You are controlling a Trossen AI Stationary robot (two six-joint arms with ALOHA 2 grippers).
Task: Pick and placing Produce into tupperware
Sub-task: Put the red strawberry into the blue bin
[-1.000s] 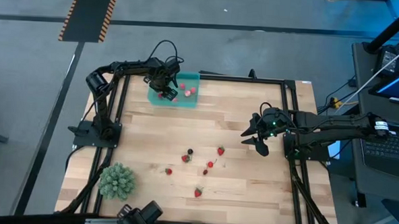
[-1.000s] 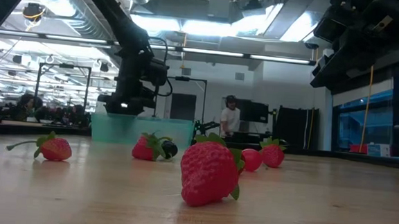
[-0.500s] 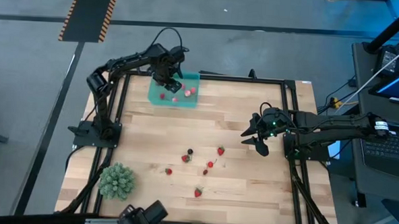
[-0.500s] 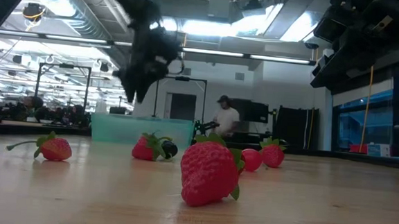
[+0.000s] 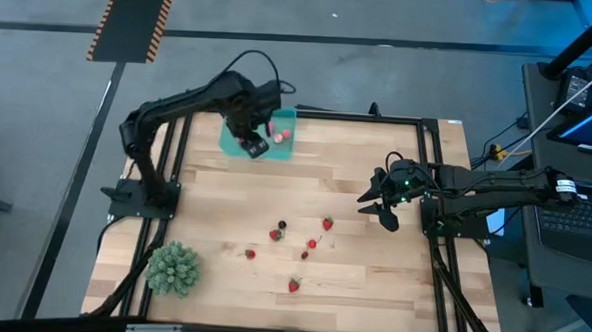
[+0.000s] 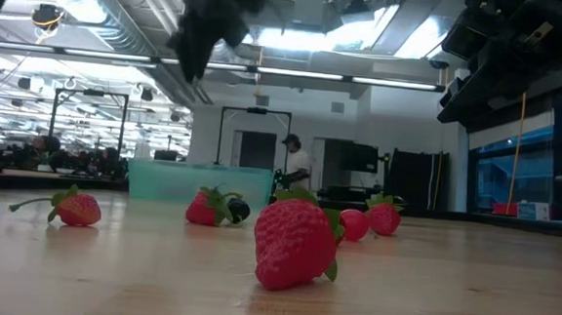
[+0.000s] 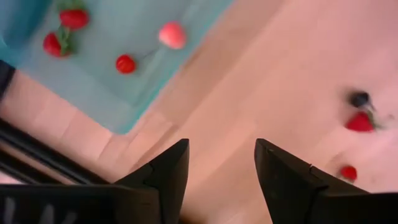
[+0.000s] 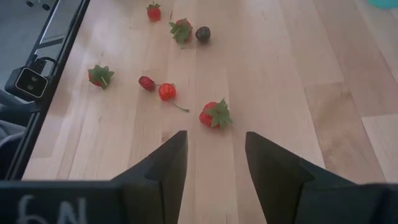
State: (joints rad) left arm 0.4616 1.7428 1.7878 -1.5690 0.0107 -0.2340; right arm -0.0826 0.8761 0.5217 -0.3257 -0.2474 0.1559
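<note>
I am holding the left gripper (image 5: 253, 144) above the tupperware (image 5: 233, 141) at the table's far edge, its jaws parted with nothing between them. The teal container is holding several fruits (image 7: 171, 34) (some pink, the others red). I am keeping the right gripper (image 5: 374, 204) hovering over the table's right side, jaws likewise apart and empty. More produce (image 5: 328, 223) is lying scattered on the wood near the middle: red strawberries and one dark fruit (image 8: 203, 33). A spiky green ball (image 5: 174, 268) is sitting at the near left corner. A person (image 6: 292, 164) is standing in the room beyond.
</note>
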